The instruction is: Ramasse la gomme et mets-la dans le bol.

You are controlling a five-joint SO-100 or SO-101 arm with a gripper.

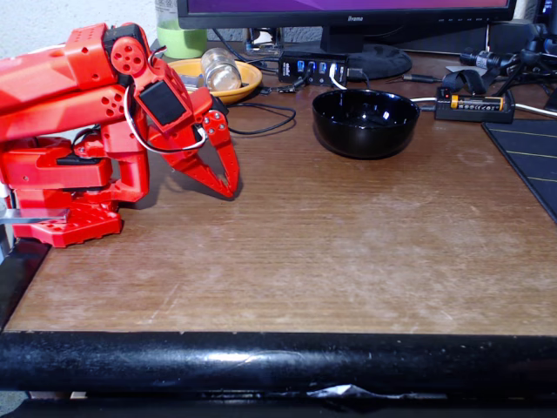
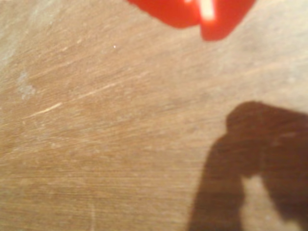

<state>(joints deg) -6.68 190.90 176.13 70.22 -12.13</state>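
Gripper (image 1: 228, 185) (jaws seemingly together) near table's (image 1: 331, 261) left edge.

Fixed view: evenly lit, fairly sharp; glare is seen on the black bowl (image 1: 365, 122) and table (image 1: 348, 252) edge. Wrist view: warm, soft-focused; gripper (image 2: 199, 17) blurred, dark shadow cast lower right.

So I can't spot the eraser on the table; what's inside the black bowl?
In the fixed view, the black bowl shows only glossy dark inner wall with reflections; no eraser shows. Its bottom is hidden behind the near rim, so a small flat piece there can't be ruled out.
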